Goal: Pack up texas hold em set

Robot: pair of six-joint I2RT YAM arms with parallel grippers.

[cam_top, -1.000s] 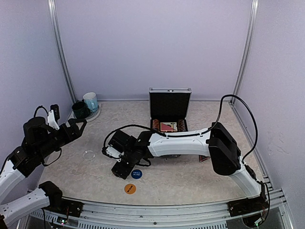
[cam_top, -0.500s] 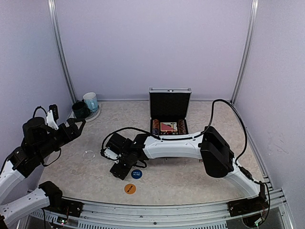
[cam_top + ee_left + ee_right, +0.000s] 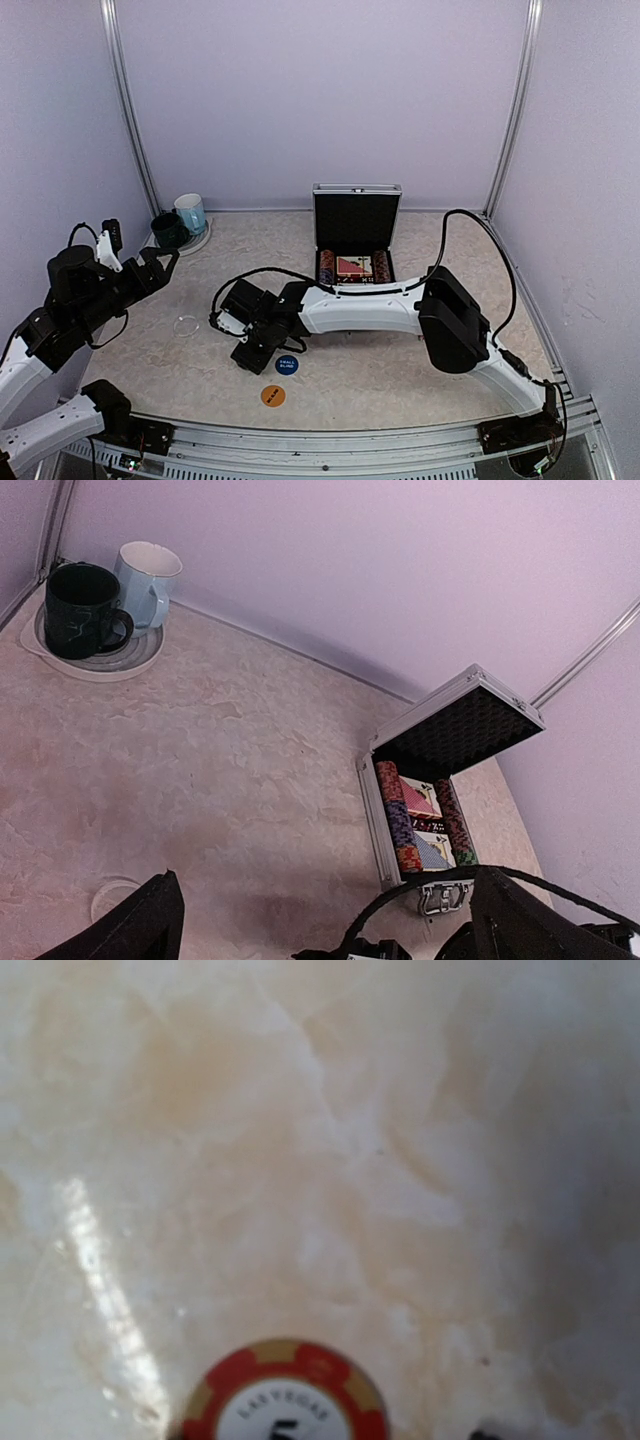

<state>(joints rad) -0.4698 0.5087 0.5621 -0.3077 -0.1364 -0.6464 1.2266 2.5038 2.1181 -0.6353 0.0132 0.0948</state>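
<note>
**A:** What is the left side doing?

**B:** Nothing useful yet. The left gripper (image 3: 160,262) hangs raised above the table (image 3: 400,375), fingers spread wide and empty.

**A:** And the right gripper (image 3: 250,352)?

**B:** It is low on the table, left of centre. Its wrist view shows a red chip (image 3: 285,1400) lying flat at the bottom edge of the frame. The jaws are spread, but I cannot tell if they are closing, because the fingers barely show.

**A:** So how should the chip be lifted?

**B:** It is thin and flat, so I'd put both fingertips right down on the surface. Straddle the rim squarely and close slowly, or it will skid away.

**A:** Anything in the way?

**B:** The blue button (image 3: 287,365) lies just beside the gripper, with the orange button (image 3: 273,396) nearer the bases. Lift straight up, clear of both.

**A:** Where does the chip go?

**B:** Into the open case (image 3: 356,222) at the back, right of the gripper, beside the chip rows (image 3: 326,266) already in it.
</note>
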